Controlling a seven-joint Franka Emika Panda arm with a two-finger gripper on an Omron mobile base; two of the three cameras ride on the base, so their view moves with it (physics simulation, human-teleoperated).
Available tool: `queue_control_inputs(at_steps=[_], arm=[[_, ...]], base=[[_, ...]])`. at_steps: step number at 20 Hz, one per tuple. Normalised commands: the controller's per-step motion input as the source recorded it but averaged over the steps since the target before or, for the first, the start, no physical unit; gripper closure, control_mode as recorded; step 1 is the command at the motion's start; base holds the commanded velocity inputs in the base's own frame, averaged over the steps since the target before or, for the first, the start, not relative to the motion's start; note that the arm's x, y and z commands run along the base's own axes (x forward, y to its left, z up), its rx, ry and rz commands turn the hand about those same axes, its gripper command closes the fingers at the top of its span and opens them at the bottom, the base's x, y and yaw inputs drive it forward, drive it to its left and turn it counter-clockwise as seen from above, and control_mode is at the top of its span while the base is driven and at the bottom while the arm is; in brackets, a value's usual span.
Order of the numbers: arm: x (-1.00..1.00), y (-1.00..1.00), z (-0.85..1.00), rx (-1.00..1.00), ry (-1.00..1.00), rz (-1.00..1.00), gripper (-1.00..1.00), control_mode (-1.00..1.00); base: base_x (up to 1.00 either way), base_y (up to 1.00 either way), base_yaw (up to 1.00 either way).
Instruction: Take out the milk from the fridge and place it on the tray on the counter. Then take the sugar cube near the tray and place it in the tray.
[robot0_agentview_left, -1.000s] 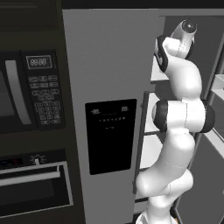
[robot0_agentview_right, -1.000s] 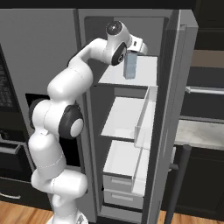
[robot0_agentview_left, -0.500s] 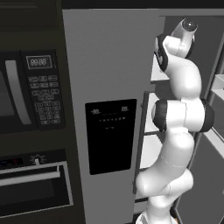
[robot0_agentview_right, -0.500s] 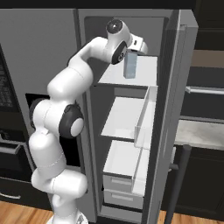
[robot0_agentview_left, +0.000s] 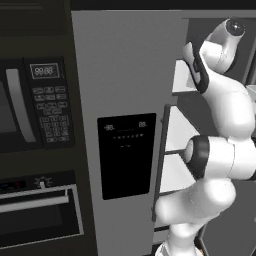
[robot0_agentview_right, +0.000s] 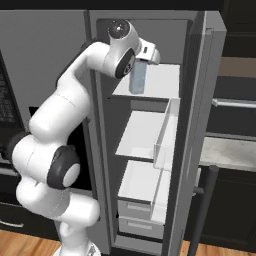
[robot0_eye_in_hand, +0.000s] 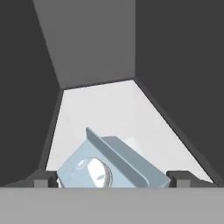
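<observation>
On the far left of the left base view is the black microwave, and an oven sits under it. Next comes the fridge, a tall grey one with a black panel on its door. The door is open. The white arm goes up and bends into the top of the fridge.

The milk hangs in the gripper, just over the top white shelf. The gripper is right above it. In the hand view, the two dark fingertips sit on each side of the carton's pointed top. The tips are set wide, and they hold the milk. To the right, past the fridge door, is a bit of the counter.
</observation>
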Motion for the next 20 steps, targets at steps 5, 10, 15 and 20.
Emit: queue_control_inputs(at_steps=[5,10,15,20], arm=[[-1.00,0.66,-0.06,0.00,-0.23,0.09,1.00,-1.00],[-1.00,0.22,0.30,-0.03,-0.01,0.07,1.00,-1.00],[-1.00,0.00,0.68,-0.07,0.00,0.00,1.00,-1.00],[-1.00,0.25,0.10,-0.01,0.08,0.05,1.00,-1.00]], base=[[0.00,0.00,0.00],[0.00,0.00,0.00],[0.00,0.00,0.00],[0.00,0.00,0.00]])
